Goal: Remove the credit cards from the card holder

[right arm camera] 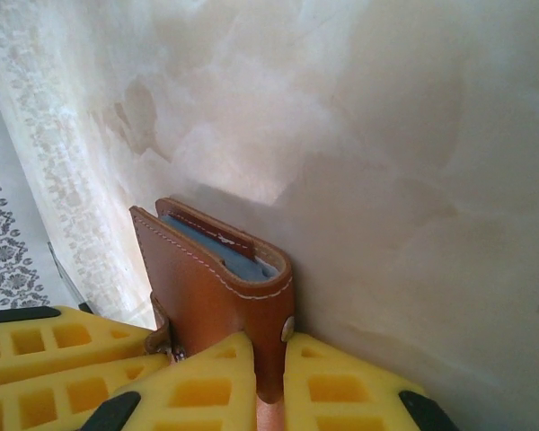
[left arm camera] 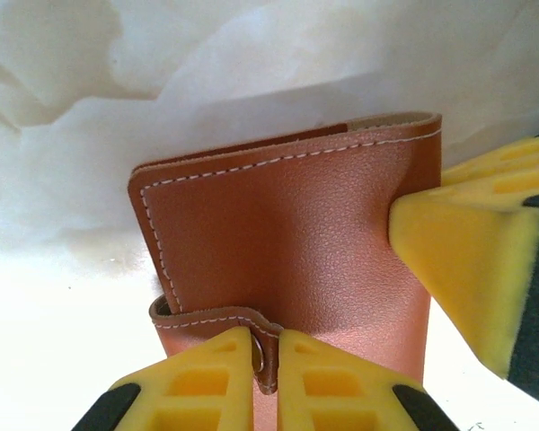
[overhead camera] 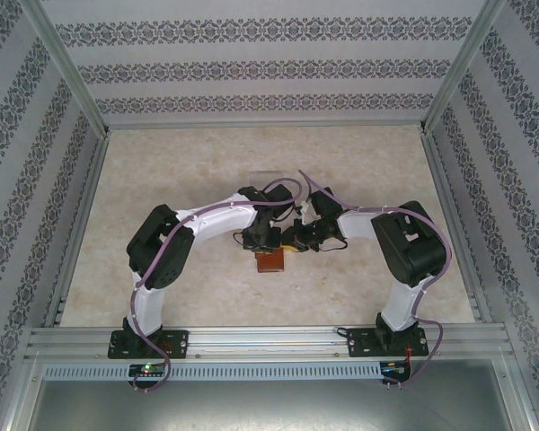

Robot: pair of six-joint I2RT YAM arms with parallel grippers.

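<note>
The card holder (overhead camera: 269, 261), a reddish-brown leather wallet, is held folded just above the tabletop between both arms. My left gripper (left arm camera: 267, 352) is closing on its short strap tab (left arm camera: 268, 368), with the wallet's stitched outer face (left arm camera: 287, 215) rising behind it. My right gripper (right arm camera: 269, 368) is shut on the wallet's folded edge (right arm camera: 271, 305) beside a metal snap. The pale blue inside (right arm camera: 217, 253) shows at the top of the fold. The credit cards are hidden. The right gripper's yellow fingers (left arm camera: 467, 260) press the wallet's right side, and the left gripper's fingers (right arm camera: 63, 359) sit at the lower left.
A clear plastic tray (overhead camera: 271, 177) lies on the marbled tabletop (overhead camera: 162, 180) just beyond the grippers. Patterned walls and metal frame rails (overhead camera: 81, 224) bound the table on three sides. Open tabletop lies to the left and right of the arms.
</note>
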